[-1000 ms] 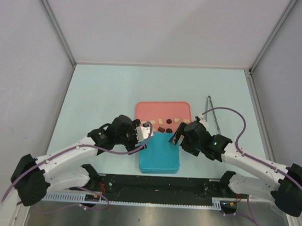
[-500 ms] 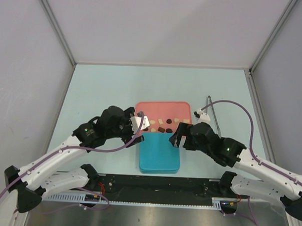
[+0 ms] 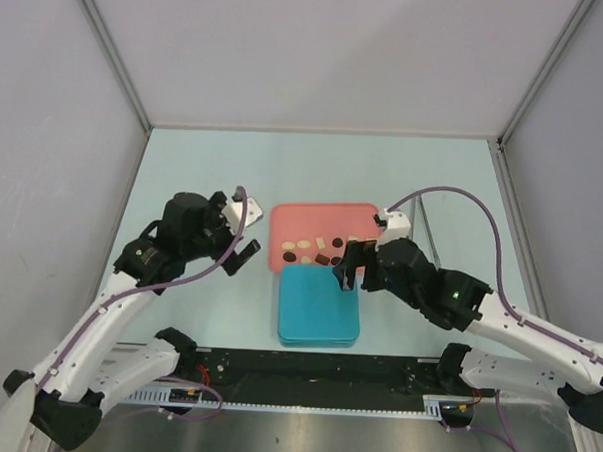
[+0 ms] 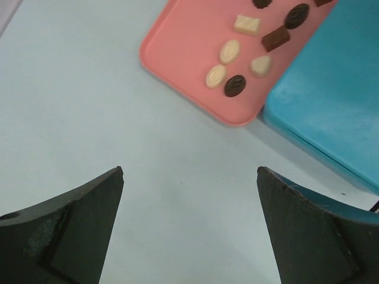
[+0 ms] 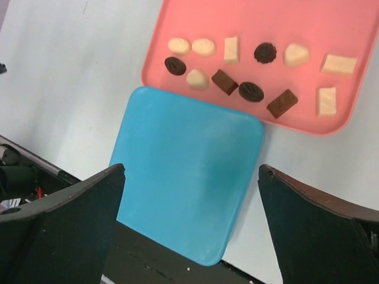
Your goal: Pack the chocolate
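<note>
Several small chocolates [image 3: 311,253], dark brown, reddish-brown and cream-white, lie along the near part of a pink tray [image 3: 322,221]. They also show in the right wrist view [image 5: 251,92] and the left wrist view [image 4: 235,85]. A closed teal box [image 3: 319,307] lies just in front of the tray, its plain lid up [image 5: 189,171]. My left gripper [image 3: 247,226] is open and empty above bare table left of the tray [image 4: 183,47]. My right gripper [image 3: 347,264] is open and empty above the box's far right corner.
The table [image 3: 203,182] is pale blue-green with grey walls on three sides. A black rail [image 3: 305,366] runs along the near edge, just in front of the teal box [image 4: 331,106]. The right arm's purple cable [image 3: 453,193] arcs over the table right of the tray.
My left gripper has swung left and back, away from the box and tray, out over bare table. My right gripper has shifted slightly left and farther. Both stayed open.
</note>
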Robot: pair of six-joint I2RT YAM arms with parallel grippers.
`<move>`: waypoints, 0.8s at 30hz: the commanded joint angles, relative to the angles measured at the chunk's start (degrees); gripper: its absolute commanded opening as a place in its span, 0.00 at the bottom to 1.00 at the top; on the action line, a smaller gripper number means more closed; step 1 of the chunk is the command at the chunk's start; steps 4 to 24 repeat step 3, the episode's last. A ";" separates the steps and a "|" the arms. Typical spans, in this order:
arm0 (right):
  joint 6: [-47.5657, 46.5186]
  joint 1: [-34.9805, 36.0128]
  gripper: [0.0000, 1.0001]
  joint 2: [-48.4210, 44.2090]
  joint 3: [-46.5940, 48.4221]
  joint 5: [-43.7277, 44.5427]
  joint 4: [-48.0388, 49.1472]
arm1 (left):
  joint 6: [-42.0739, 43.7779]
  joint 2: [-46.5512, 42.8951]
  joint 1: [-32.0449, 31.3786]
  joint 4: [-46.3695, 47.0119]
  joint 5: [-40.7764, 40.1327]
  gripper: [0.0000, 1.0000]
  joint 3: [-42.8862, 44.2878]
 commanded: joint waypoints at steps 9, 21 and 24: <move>-5.35 -0.22 1.00 1.43 3.85 3.96 1.54 | -3.13 0.45 8.60 -0.34 6.25 1.00 3.51; -5.35 -0.22 1.00 1.43 3.85 3.96 1.54 | -3.13 0.45 8.60 -0.34 6.25 1.00 3.51; -5.35 -0.22 1.00 1.43 3.85 3.96 1.54 | -3.13 0.45 8.60 -0.34 6.25 1.00 3.51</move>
